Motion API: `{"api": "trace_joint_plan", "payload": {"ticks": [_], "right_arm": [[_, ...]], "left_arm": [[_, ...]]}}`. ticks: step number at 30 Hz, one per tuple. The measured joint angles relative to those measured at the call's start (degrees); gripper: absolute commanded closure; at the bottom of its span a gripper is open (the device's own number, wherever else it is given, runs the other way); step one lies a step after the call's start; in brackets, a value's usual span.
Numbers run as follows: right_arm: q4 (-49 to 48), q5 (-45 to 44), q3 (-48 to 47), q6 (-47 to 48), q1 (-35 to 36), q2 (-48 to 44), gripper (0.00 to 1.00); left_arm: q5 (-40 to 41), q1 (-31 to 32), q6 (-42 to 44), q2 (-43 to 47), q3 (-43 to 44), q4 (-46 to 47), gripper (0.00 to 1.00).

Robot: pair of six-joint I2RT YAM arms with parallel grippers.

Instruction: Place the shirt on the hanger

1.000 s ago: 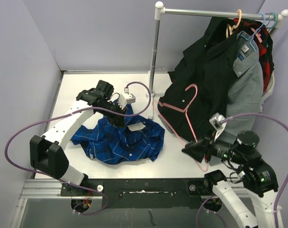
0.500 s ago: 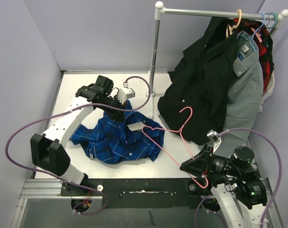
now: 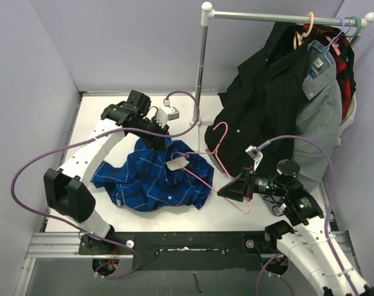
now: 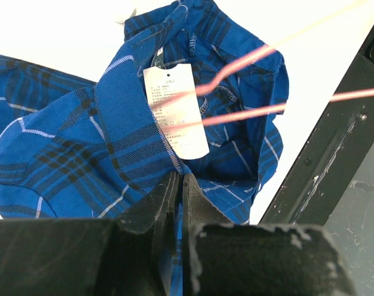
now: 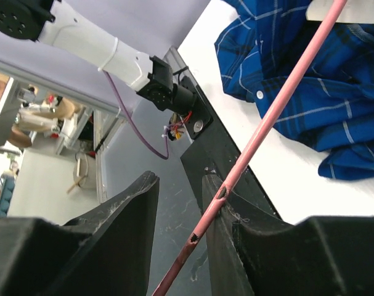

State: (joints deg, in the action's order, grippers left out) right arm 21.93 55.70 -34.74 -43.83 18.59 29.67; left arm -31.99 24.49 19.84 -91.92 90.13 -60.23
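Note:
The royal-blue plaid shirt (image 3: 153, 182) lies crumpled on the white table, its white tag (image 3: 177, 162) facing up. My left gripper (image 3: 157, 137) is shut on the shirt's collar edge and lifts it; in the left wrist view the fingers (image 4: 179, 176) pinch blue cloth (image 4: 69, 135) just below the tag (image 4: 174, 111). My right gripper (image 3: 227, 191) holds the pink hanger (image 3: 214, 185) by its lower corner. The rod (image 5: 279, 108) lies slantwise between the jaws (image 5: 180, 179). The hanger's far end reaches over the collar opening, where two pink rods (image 4: 236, 114) cross.
A clothes rack pole (image 3: 201, 68) stands at the back centre. A black jacket (image 3: 267, 117), a grey shirt (image 3: 319, 117) and a red-black plaid garment (image 3: 344, 61) hang on its rail at the right. Purple walls close in the left and back.
My right gripper has carried the pink hanger leftwards from the hanging clothes to over the shirt's collar. My left gripper has shifted slightly and raised the collar.

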Motion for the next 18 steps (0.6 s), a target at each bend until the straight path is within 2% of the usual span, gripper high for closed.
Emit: {"api": "trace_joint_plan", "payload": {"ticks": [5, 8, 12, 18], "right_arm": [[-10.0, -7.8, 0.6, 1.4, 13.6, 10.2, 1.0], [-12.1, -12.5, 0.6, 3.5, 18.7, 15.4, 1.0], [-14.2, -18.2, 1.2, 5.5, 19.2, 16.7, 1.0], [-24.8, -20.8, 5.1, 4.0, 18.8, 19.3, 1.0]], "left_arm": [[0.0, 0.6, -0.1, -2.5, 1.1, -0.6, 1.0], [0.0, 0.6, -0.1, -3.7, 2.0, -1.3, 1.0], [0.0, 0.6, -0.1, -3.9, 2.2, -1.7, 1.0], [0.2, 0.6, 0.0, -3.9, 2.3, -1.7, 1.0]]}}
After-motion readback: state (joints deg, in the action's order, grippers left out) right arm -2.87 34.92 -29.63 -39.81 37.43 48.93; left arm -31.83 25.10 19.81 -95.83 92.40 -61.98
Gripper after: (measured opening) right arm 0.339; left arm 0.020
